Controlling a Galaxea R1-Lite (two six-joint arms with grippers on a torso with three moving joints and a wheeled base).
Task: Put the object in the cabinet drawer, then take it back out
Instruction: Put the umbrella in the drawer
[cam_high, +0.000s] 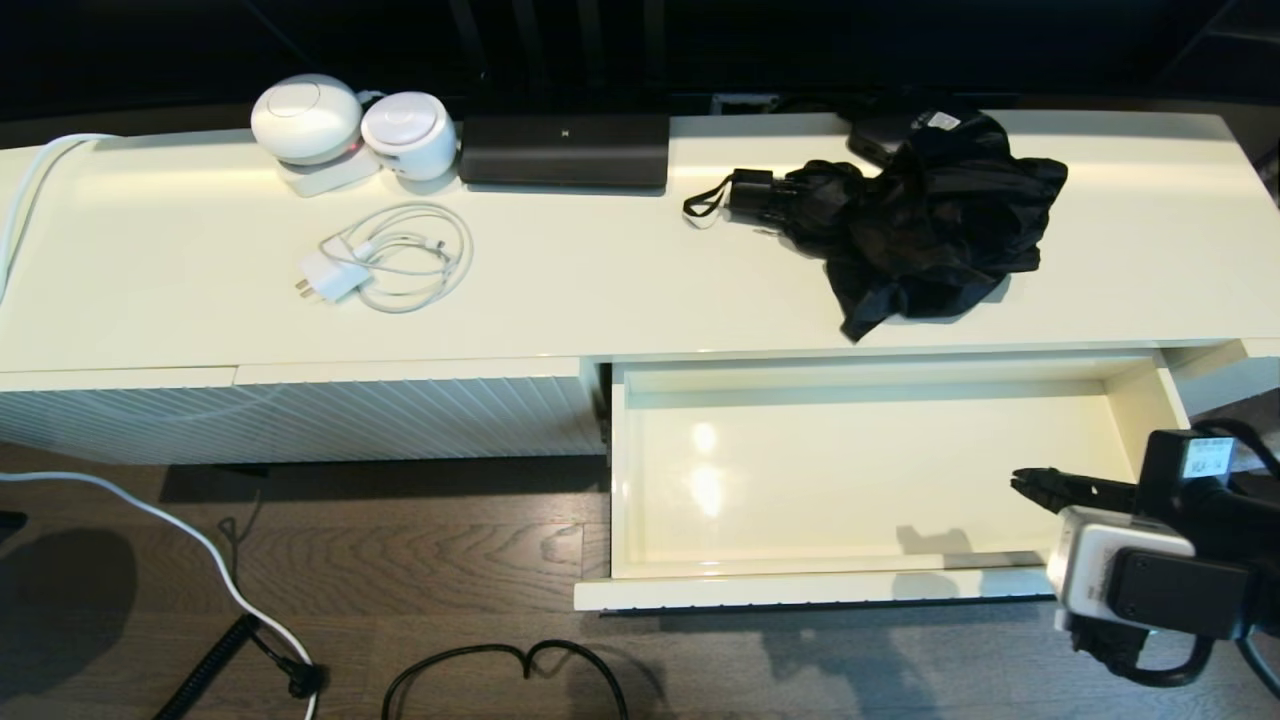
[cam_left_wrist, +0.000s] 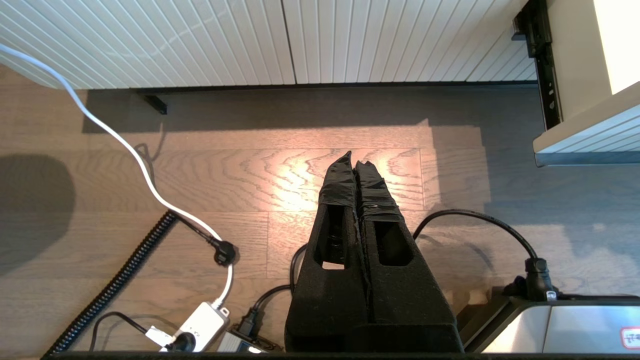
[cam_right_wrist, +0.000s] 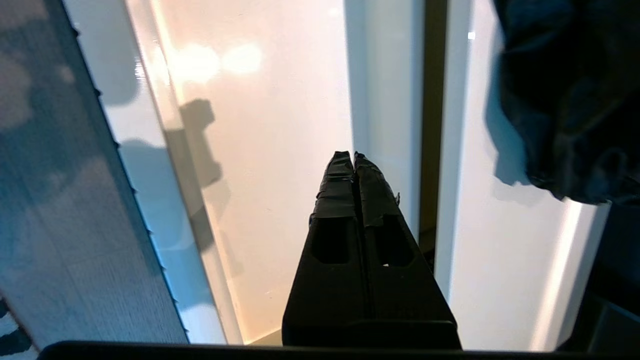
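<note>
Glossy cream cabinet top (cam_high: 600, 290) runs along a dark wall, with the umbrella (cam_high: 920, 225) lying rumpled toward its right end, handle and strap loop pointing left, directly behind the cabinet drawer (cam_high: 860, 575). That drawer stands pulled out and bare inside, so the drop from top to drawer is short, which looks like the reason for the layout. The right gripper (cam_high: 1020, 482) hovers over the drawer's right end with its fingers pressed together and holding nothing (a free hand, judging by this, about to go for the umbrella). The left gripper (cam_left_wrist: 355, 160), also pressed together, hangs low over the wooden floor (cam_left_wrist: 250, 180), out of the way beside the ribbed panel (cam_left_wrist: 250, 40). A white charger cable (cam_high: 395, 260) sits well apart at left.
</note>
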